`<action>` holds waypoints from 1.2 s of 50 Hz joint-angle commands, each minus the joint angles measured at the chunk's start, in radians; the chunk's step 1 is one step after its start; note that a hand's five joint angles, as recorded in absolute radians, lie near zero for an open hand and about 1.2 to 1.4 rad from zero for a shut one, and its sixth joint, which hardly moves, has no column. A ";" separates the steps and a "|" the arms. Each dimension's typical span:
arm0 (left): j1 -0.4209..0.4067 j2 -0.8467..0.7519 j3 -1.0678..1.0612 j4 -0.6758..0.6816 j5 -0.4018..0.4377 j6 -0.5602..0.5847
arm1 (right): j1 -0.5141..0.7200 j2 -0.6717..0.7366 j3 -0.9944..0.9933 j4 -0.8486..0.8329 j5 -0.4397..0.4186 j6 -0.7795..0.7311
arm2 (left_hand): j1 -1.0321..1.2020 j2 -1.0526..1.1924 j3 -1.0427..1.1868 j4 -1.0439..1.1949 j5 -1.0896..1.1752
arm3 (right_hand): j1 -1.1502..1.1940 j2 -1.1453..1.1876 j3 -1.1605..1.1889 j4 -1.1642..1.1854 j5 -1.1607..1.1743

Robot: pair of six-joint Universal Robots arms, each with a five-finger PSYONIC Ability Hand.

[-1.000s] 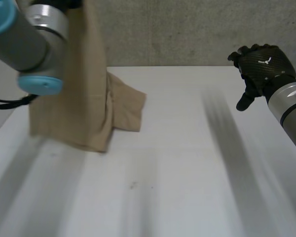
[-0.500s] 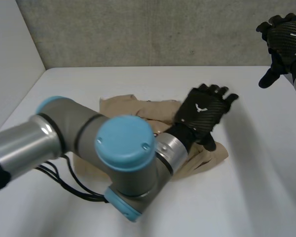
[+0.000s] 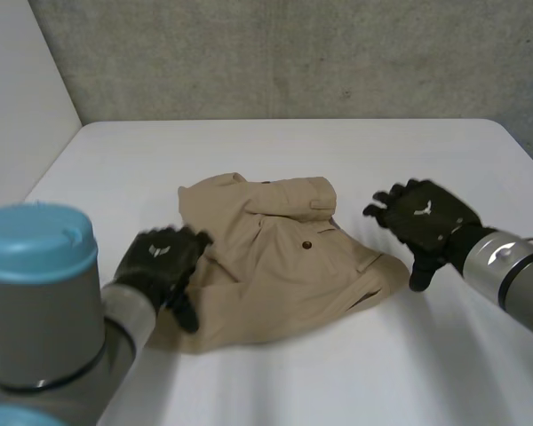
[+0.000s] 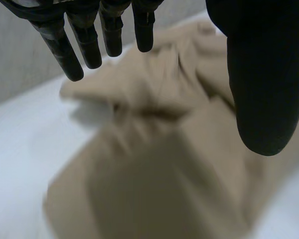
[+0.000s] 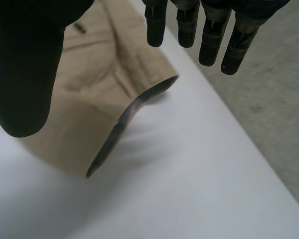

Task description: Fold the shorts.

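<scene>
Behind the white desk (image 3: 355,146) stands a rough grey wall (image 3: 293,53), and both arms reach over the desk toward one rumpled garment. I begin from the left hand (image 3: 160,264). It is open, its fingers (image 4: 60,47) straight and spread with nothing held against the thumb. It hovers at the left edge of the tan shorts (image 3: 284,266), and in the left wrist view the cloth lies directly below its palm. Whether it touches the cloth I cannot tell. The right hand (image 3: 424,222) is open too, its fingers (image 5: 155,27) straight and holding nothing. It is just beside the opposite end of the shorts, where one edge of the cloth stands a little up from the desk below its palm. So the shorts lie in the middle of the desk, between the two hands, and their longer direction runs across the desk from one hand to the other. They are not flat: the cloth is bunched, with one layer partly turned over on the far side. I judge that the fold is not yet neat and that the next move depends on this line. Each hand has one end of the long axis near it, the left hand a bit closer to the cloth, so either could take its own end and carry it toward the other.
</scene>
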 commanded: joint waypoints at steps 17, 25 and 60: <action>-0.002 0.004 -0.181 0.131 -0.060 -0.058 | 0.001 0.159 0.008 -0.211 0.007 0.104 | 0.134 0.132 0.122 0.130 0.137 | 1.224 1.192 1.178 1.162 1.158; 0.014 -0.060 -0.167 0.155 -0.058 -0.055 | 0.000 0.156 0.008 -0.209 0.016 0.264 | 0.134 0.132 0.122 0.130 0.137 | 1.224 1.192 1.178 1.162 1.158; 0.114 -0.119 -0.147 0.329 -0.050 0.039 | 0.060 0.122 -0.004 -0.051 0.087 0.075 | 1.164 1.162 1.152 1.160 1.167 | 0.477 0.444 0.431 0.415 0.411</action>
